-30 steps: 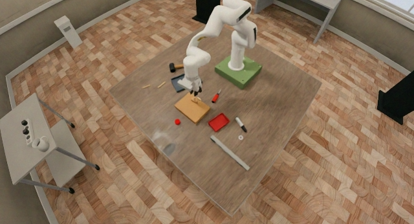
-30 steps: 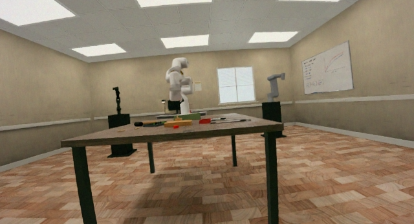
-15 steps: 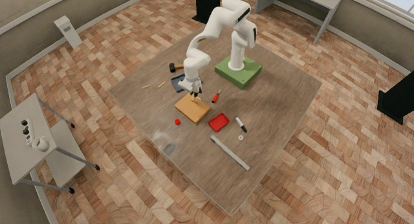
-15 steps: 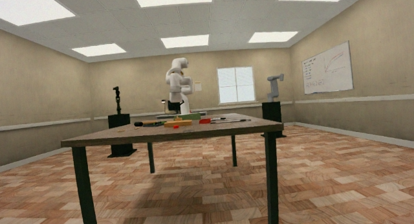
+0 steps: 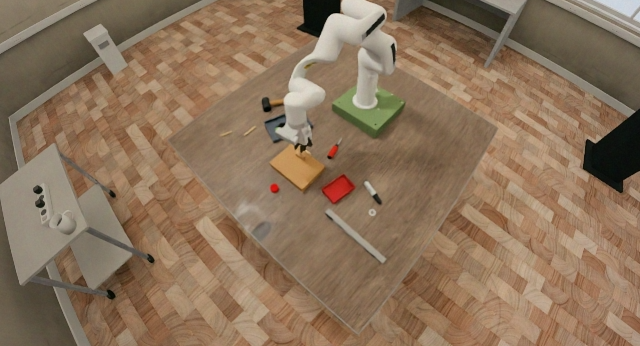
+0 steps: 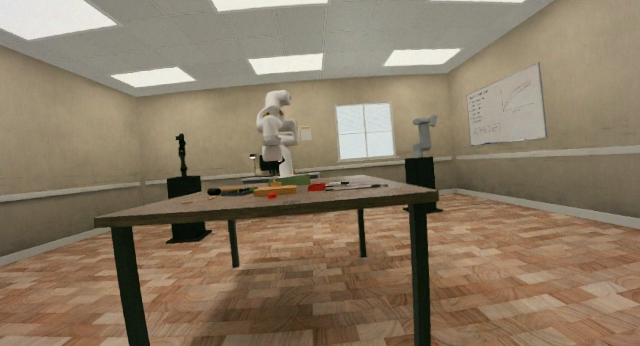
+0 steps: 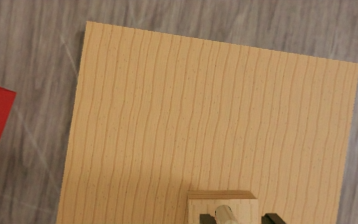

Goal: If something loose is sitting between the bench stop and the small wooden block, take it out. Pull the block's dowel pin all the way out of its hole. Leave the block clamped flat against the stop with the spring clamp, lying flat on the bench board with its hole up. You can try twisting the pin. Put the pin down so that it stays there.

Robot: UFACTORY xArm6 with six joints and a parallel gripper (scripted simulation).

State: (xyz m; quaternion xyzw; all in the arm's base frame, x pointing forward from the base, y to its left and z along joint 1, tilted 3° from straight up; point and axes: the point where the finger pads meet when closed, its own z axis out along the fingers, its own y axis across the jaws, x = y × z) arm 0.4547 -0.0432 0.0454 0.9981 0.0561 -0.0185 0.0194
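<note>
A light wooden bench board lies on the table; it fills most of the wrist view. A small wooden block sits on the board near its edge, at the bottom of the wrist view, with a pale dowel pin standing up in its hole. My gripper hovers right over the block, its two dark fingertips on either side of the pin, part open and apart from it. In the top view the gripper points down at the block. I see no bench stop or spring clamp.
A red tray lies left of the board in the wrist view, and a red-handled screwdriver lies next to it. A red cap, a marker, a washer, a grey ruler, a hammer and a dark tray lie around.
</note>
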